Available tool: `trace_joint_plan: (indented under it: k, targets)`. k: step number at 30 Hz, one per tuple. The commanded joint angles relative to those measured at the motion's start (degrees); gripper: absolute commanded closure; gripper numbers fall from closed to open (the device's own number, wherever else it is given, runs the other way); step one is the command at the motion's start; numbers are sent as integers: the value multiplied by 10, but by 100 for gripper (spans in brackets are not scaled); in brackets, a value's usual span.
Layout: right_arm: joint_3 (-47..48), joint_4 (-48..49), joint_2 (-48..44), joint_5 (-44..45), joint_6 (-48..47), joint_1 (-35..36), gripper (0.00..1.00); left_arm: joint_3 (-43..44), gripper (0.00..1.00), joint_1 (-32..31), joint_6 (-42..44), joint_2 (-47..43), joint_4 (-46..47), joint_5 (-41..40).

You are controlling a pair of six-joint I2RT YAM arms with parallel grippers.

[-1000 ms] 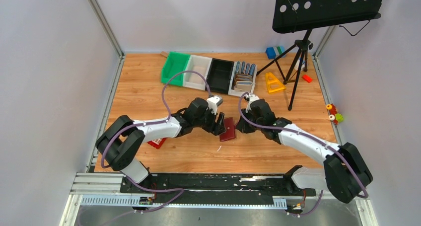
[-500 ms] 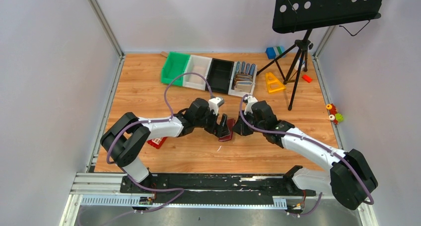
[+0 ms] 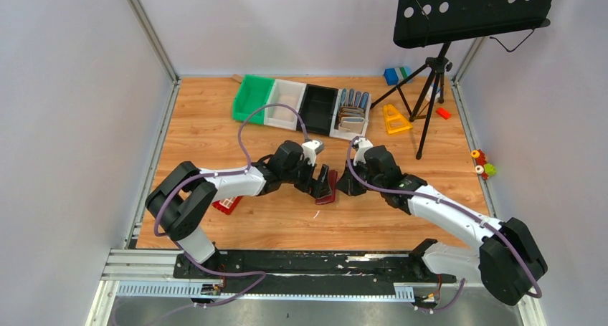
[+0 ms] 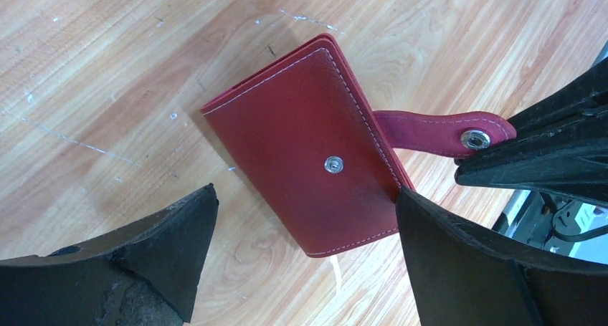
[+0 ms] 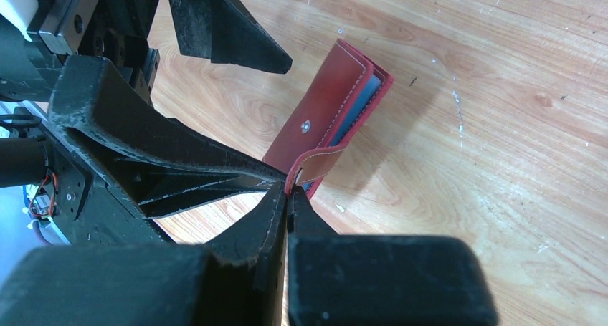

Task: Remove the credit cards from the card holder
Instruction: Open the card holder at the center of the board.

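The card holder (image 4: 308,154), a maroon leather wallet with white stitching, is folded shut and stands tilted on the wood table (image 3: 201,132). My right gripper (image 5: 288,186) is shut on the end of its snap tab (image 4: 459,132), which is pulled out away from the cover. My left gripper (image 4: 307,193) is open wide, its fingers on either side of the holder's near end and not touching it. In the top view both grippers meet at the card holder (image 3: 328,190). The credit cards are hidden; only a blue-grey edge (image 5: 356,114) shows between the covers.
A row of bins stands at the back: green (image 3: 252,97), white (image 3: 287,102), black (image 3: 317,107), and one with upright wallets (image 3: 351,114). A music stand's tripod (image 3: 430,89) and a yellow triangle (image 3: 394,118) are at back right. A red gridded piece (image 3: 226,205) lies under my left arm.
My left gripper has opened wider around the card holder. The right gripper rose slightly with the tab, and the holder now looks tilted up.
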Motion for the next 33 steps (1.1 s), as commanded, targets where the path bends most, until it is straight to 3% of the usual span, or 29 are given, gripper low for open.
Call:
trace_joint_plan:
  k: [1, 13, 22, 27, 30, 33]
  targets:
    - [-2, 19, -20, 0, -4, 4, 99, 15, 0, -5, 25, -9, -12, -5]
    - [2, 14, -36, -2, -2, 4, 100, -8, 0, -5, 5, -23, 64, 80]
    - [-1, 17, -35, -7, 1, 4, 100, -25, 0, -1, -30, -26, 107, 92]
    - [-2, 14, -40, -8, 1, 4, 100, -2, 0, 0, -24, 0, 56, 68]
    - [-2, 7, -42, 3, 0, 4, 100, 10, 0, 0, -15, -3, 7, 11]
    - [2, -25, -45, 45, 5, 4, 100, 17, 6, 18, -15, -2, -31, -23]
